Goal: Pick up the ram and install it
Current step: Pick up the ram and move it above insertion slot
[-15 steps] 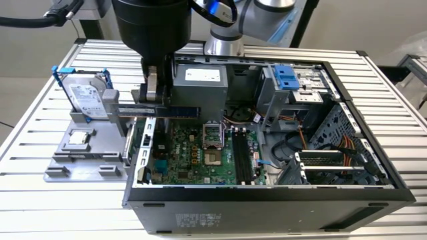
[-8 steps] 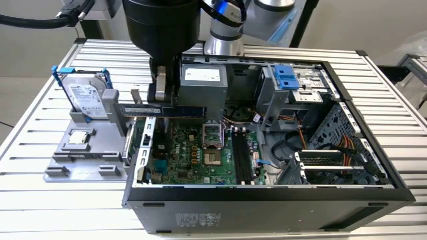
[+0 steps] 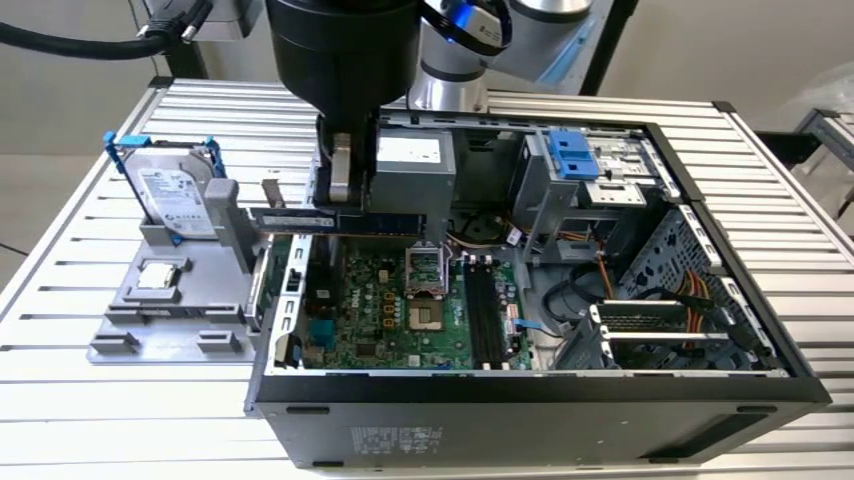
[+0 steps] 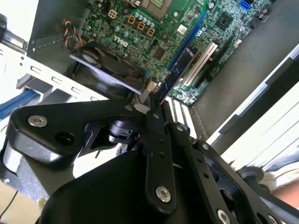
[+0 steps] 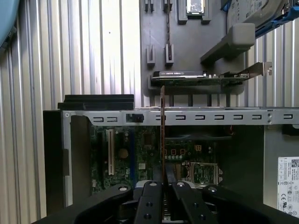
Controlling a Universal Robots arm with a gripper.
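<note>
The ram [image 3: 387,222] is a thin, dark blue-green stick held level above the open computer case [image 3: 534,400], over its wall on the exterior view's left. My gripper [image 3: 343,205] is shut on it from above. In both wrist views the ram [image 4: 180,70] [image 5: 162,130] shows, edge-on in the first and with its blue face at a slant in the second, sticking out from between the black fingers of the gripper [image 4: 156,109] [image 5: 163,184]. Below it lies the green motherboard [image 3: 387,305], with its long black memory slots [image 3: 487,310] further toward the exterior view's right.
On the exterior view's left a grey fixture [image 3: 174,325] holds a silver hard drive in a blue bracket [image 3: 174,195] and a small square processor chip [image 3: 160,275]. An expansion card [image 5: 196,77] stands on that fixture. Inside the case are a power supply [image 3: 414,165], a blue-tabbed drive cage [image 3: 581,155] and cables [image 3: 667,290].
</note>
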